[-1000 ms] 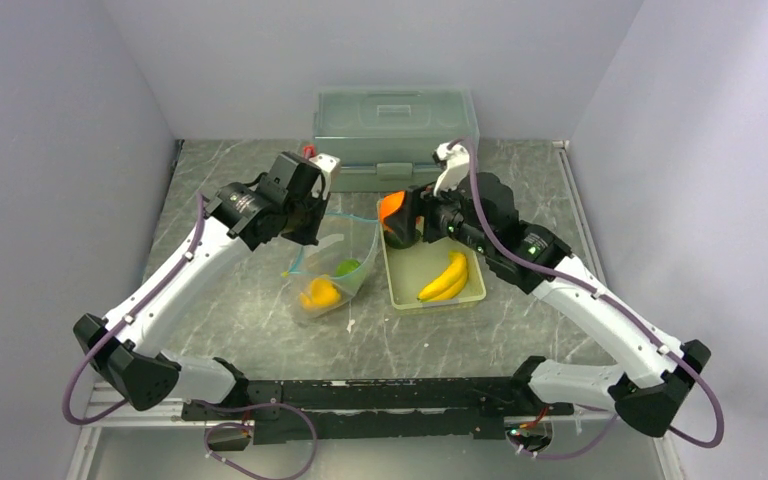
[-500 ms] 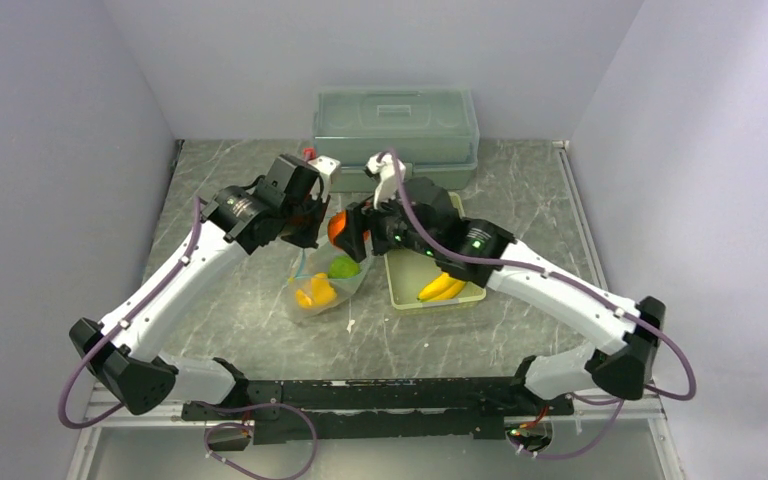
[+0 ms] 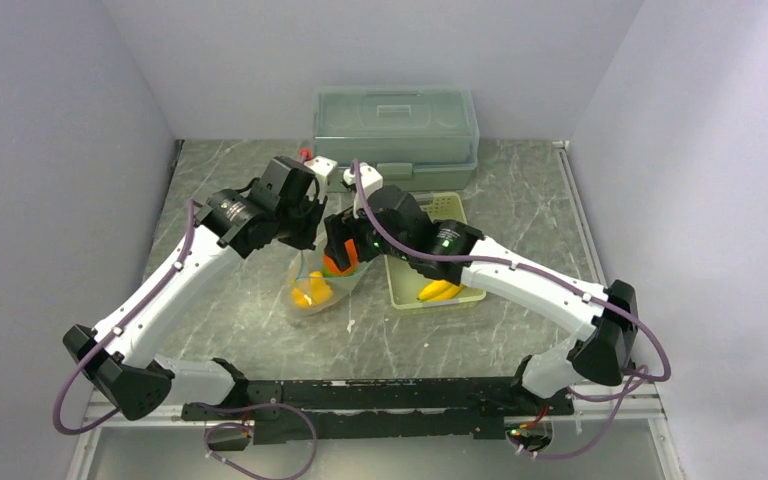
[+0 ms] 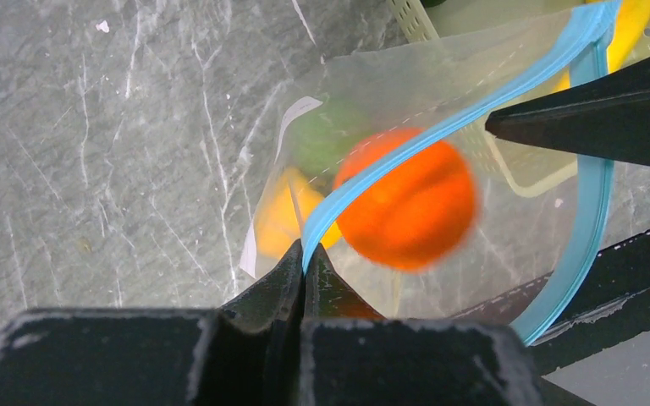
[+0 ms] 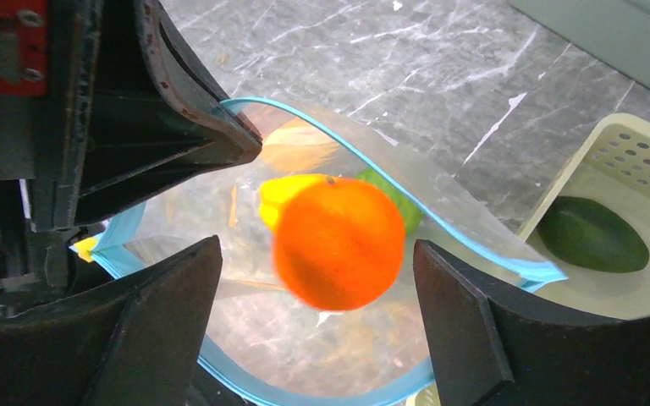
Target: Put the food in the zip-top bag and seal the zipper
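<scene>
As the left pincer (image 4: 303,254) pinches the zipper (image 4: 440,131), right pincer (image 5: 315,249) gapes above.

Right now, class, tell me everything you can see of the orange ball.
The orange ball is round, plain bright orange, matte-looking, its outline blurred. It is at the open mouth of the clear zip-top bag, framed by its teal zipper strip, between the open fingers of the right gripper, with a gap on each side; nothing visibly grips it. A yellow piece and a green piece of food show behind it.

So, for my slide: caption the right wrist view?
Round orange ball between open right fingers, inside mouth of clear teal-rimmed plastic bag.
</scene>
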